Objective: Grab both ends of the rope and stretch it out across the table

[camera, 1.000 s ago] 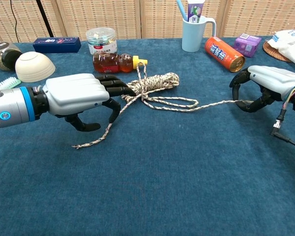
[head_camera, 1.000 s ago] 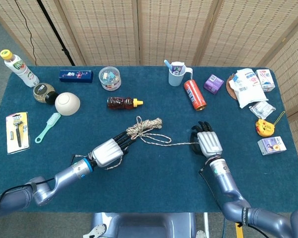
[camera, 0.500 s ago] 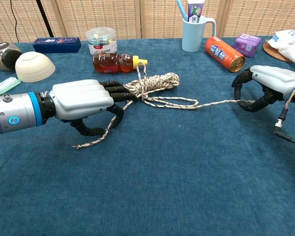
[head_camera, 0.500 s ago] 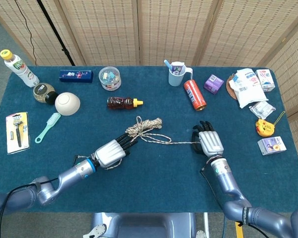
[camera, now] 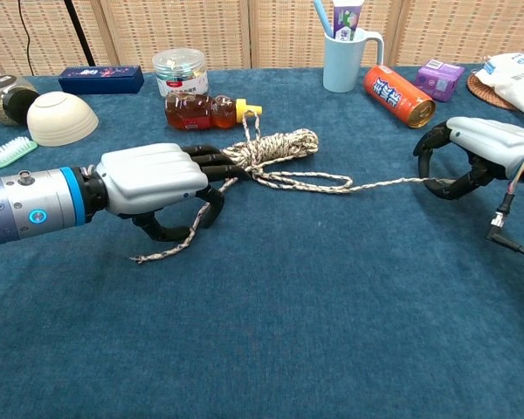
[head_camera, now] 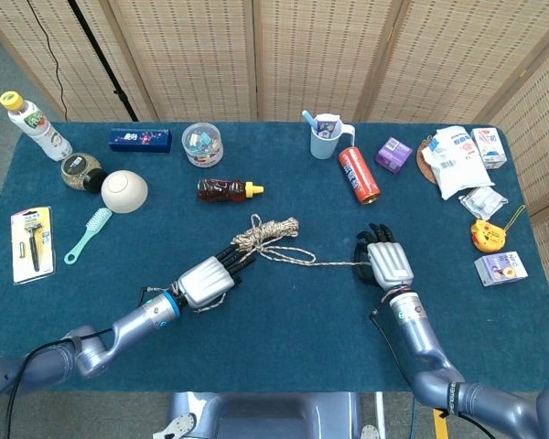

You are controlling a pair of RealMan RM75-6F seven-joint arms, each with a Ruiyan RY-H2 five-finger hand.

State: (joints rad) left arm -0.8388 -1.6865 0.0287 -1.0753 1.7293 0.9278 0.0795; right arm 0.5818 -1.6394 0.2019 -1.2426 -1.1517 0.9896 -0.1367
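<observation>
Now the left hand [camera: 153,179] sits slightly lower than a second ago, fingers curled over one rope [camera: 275,148] strand. Right hand [camera: 472,153] stays pinching the other end; the coil remains mid-worktop [camera: 332,314].

The left arm reaches in low over the table from the near left edge, its forearm slanting toward the middle. The left hand [camera: 153,179] lies back up, fingers [camera: 205,161] stretched forward and bunched, thumb curled underneath (whether it truly pinches anything cannot be told). The right arm comes up from the near right edge, wrist nearly straight. The right hand [head_camera: 387,262] is also back up, its dark fingers [camera: 430,145] hooked downward and thumb curled in beneath
</observation>
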